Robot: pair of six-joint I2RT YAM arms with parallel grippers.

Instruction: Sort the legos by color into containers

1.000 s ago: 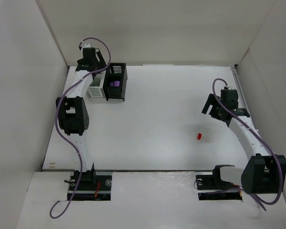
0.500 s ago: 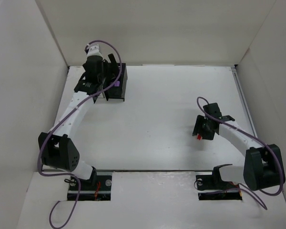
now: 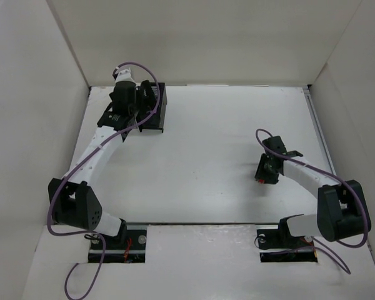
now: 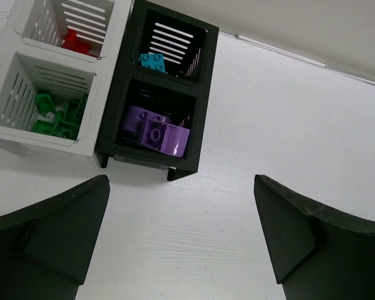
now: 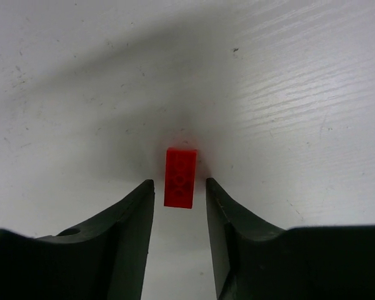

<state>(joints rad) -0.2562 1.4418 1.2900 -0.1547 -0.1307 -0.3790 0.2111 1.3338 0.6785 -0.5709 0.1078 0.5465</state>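
Top view: the left arm rises from its base at the table's near edge, bends at an elbow by the left edge and stretches to the far-left corner. There the left gripper (image 3: 142,101) hangs over the black box (image 3: 159,115). The right arm folds back on itself, with its elbow low near the right edge and its forearm running inward. The right gripper (image 3: 264,175) points down at the red brick (image 3: 260,180), which lies on the right half of the table (image 3: 200,156), well apart from the boxes. Plain white walls (image 3: 206,37) close in the left, far and right sides.

Left wrist view: the two dark fingers (image 4: 50,231) stand spread wide at the lower corners, with nothing between them but bare white table. Beyond them the white box (image 4: 62,55) and the black box sit touching side by side, each split into a near and a far compartment. In the white box, green bricks (image 4: 53,119) fill the near cell and a sorted red brick (image 4: 75,40) lies in the far one. In the black box, purple bricks (image 4: 156,134) lie in the near cell and a teal brick (image 4: 151,60) in the far one.

Right wrist view: the fingers (image 5: 134,219) reach down to the table and straddle the red brick, one on each long side. They are drawn in close but not clamped: a sliver of table shows between the brick and each fingertip. The brick lies flat, hollow underside up, on the scuffed white surface, in the gripper's soft shadow.
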